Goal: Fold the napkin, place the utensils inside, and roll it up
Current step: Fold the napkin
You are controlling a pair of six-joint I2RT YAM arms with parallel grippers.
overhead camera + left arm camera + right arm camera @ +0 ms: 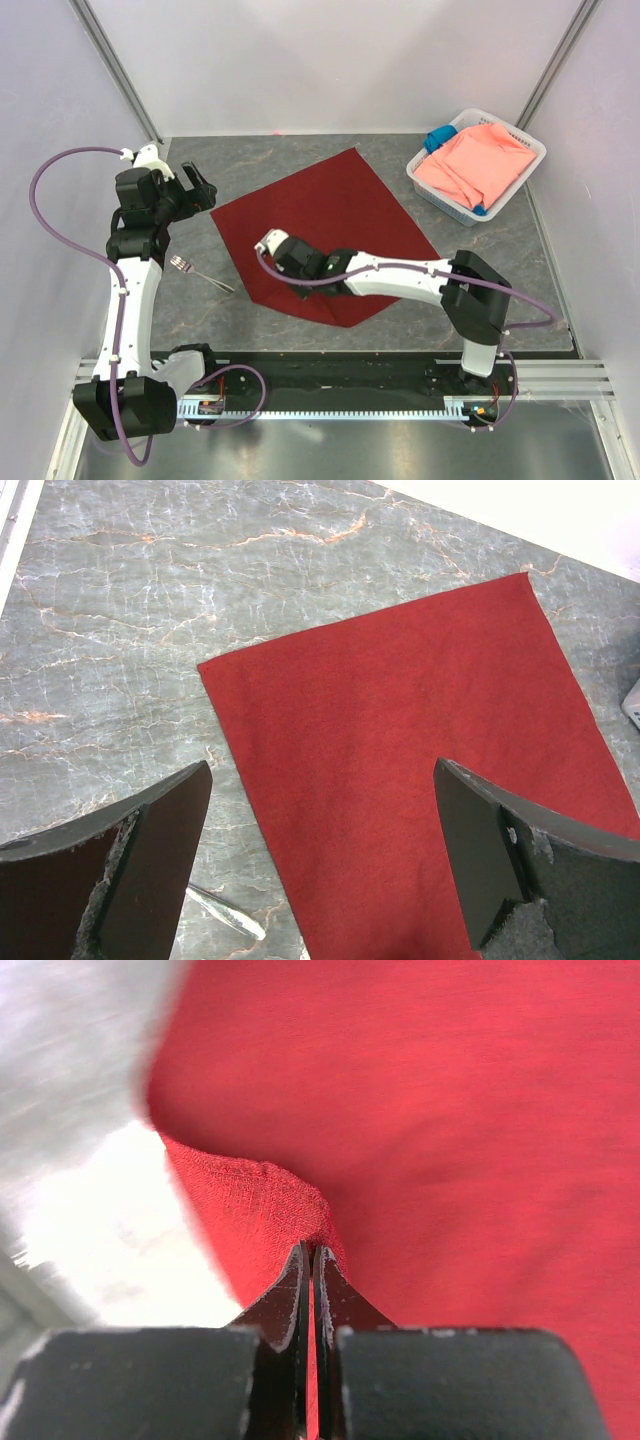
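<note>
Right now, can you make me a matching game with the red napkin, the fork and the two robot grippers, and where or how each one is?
Things:
1. napkin
2. fork
3. left gripper
4. right gripper

Places or states:
A. wide open, holding nothing
B. lying on the bare table, left of the napkin
C. shut, pinching the napkin's edge
D. dark red, spread out on the table

Right pairs: 1-D, 2-B, 3-A, 4-C.
</note>
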